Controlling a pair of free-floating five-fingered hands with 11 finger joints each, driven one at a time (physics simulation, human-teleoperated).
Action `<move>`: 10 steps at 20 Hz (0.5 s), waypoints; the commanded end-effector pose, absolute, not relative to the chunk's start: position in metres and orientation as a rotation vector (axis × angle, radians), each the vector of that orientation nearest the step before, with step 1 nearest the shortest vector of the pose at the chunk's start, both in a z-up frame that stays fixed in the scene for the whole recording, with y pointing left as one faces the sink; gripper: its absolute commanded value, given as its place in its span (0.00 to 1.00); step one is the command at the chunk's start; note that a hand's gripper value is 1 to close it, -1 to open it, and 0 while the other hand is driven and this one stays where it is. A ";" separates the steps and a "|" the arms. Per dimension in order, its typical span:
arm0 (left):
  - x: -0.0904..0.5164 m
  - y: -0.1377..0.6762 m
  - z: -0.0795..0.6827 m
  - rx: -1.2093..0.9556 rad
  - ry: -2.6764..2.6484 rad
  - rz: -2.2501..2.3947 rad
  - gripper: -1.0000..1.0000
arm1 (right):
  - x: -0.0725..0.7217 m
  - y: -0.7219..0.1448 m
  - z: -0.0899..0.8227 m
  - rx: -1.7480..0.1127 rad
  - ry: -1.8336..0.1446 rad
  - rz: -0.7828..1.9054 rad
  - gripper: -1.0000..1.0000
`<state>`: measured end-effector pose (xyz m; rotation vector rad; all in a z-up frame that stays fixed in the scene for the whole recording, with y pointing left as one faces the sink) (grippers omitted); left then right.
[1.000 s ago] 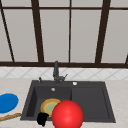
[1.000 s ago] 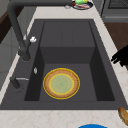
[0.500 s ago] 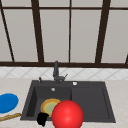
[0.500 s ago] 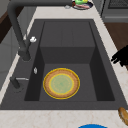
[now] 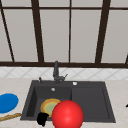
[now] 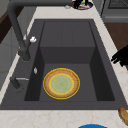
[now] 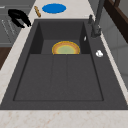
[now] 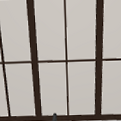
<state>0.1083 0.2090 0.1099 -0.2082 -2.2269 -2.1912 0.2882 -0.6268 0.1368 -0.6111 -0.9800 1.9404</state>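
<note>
- Our left hand [image 5: 42, 118] hovered at the front rim of the dark sink [image 5: 107, 117]. Its fingers were loosely spread and held nothing.
- The round yellow plate with a green centre [image 6: 61, 83] lay flat on the basin floor, below the hand and apart from it.
- A big glossy red ball [image 5: 67, 115] showed just beside the hand.
- We judged this a hold in place with nothing gripped; reaching the plate would call for lowering into the basin.
- Our right hand [image 5: 127, 106] sat at the table's far right; we could not tell its state.
</note>
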 end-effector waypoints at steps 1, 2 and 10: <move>0.108 0.209 0.110 -0.208 -2.227 -2.191 0.50 | 0.292 -0.631 0.108 -0.603 -0.975 1.941 0.00; 0.108 0.209 0.110 -0.208 -2.227 -2.191 0.50 | 0.291 -0.637 0.099 -0.614 -0.986 1.941 0.00; 0.108 0.209 0.110 -0.208 -2.227 -2.191 0.50 | 0.284 -0.646 0.117 -0.691 -1.165 1.837 0.00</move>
